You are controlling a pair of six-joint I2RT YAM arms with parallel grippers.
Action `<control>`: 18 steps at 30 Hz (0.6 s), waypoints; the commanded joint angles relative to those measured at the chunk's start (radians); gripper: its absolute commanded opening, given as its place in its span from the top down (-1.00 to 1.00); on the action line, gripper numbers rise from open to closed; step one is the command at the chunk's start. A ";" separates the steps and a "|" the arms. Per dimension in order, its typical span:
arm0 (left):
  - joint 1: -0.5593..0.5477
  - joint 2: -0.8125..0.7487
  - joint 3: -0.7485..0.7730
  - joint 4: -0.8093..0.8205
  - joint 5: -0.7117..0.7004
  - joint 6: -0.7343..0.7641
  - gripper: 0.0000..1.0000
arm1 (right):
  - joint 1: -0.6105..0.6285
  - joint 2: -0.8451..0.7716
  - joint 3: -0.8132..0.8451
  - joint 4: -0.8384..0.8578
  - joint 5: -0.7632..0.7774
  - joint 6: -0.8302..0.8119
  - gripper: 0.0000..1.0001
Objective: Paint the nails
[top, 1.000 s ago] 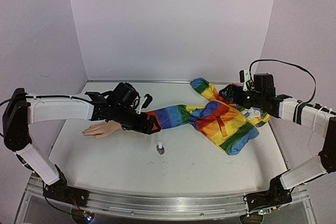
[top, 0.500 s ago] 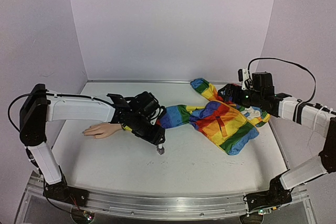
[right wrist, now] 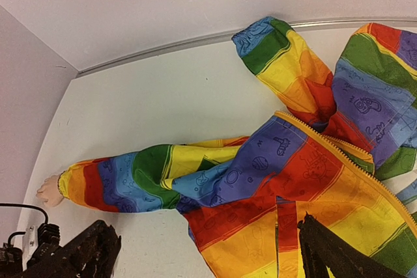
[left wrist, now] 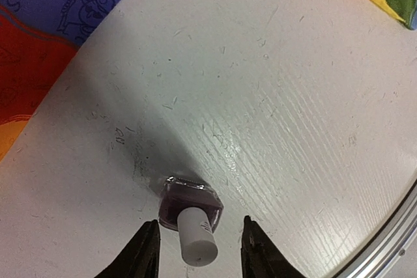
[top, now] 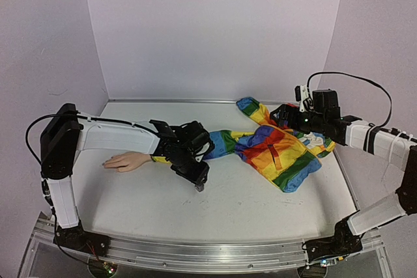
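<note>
Left gripper [left wrist: 199, 242] straddles the white cap [left wrist: 195, 252] of the small purplish glass polish bottle [left wrist: 186, 200], jaws apart, seemingly poised to grasp it; right gripper [right wrist: 208, 252] hangs spread wide over the rainbow-striped jacket [right wrist: 260, 180].

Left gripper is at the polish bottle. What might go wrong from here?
1. The left gripper flanks only the narrow cap; if one finger touches first, the upright bottle may tip or skid.
2. The left arm reaches in front of the sleeve; lifting might snag it and shift the hand.
</note>
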 commanded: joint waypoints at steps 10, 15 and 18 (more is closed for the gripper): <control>-0.024 0.037 0.084 -0.054 -0.072 0.025 0.65 | 0.010 -0.021 0.026 0.003 0.040 -0.010 -0.97; -0.025 0.012 0.085 -0.064 -0.090 0.036 0.92 | 0.014 -0.016 0.027 0.003 0.049 -0.043 -0.96; -0.025 -0.026 0.083 -0.071 -0.103 0.032 1.00 | 0.033 -0.006 0.014 0.030 -0.004 -0.083 -0.97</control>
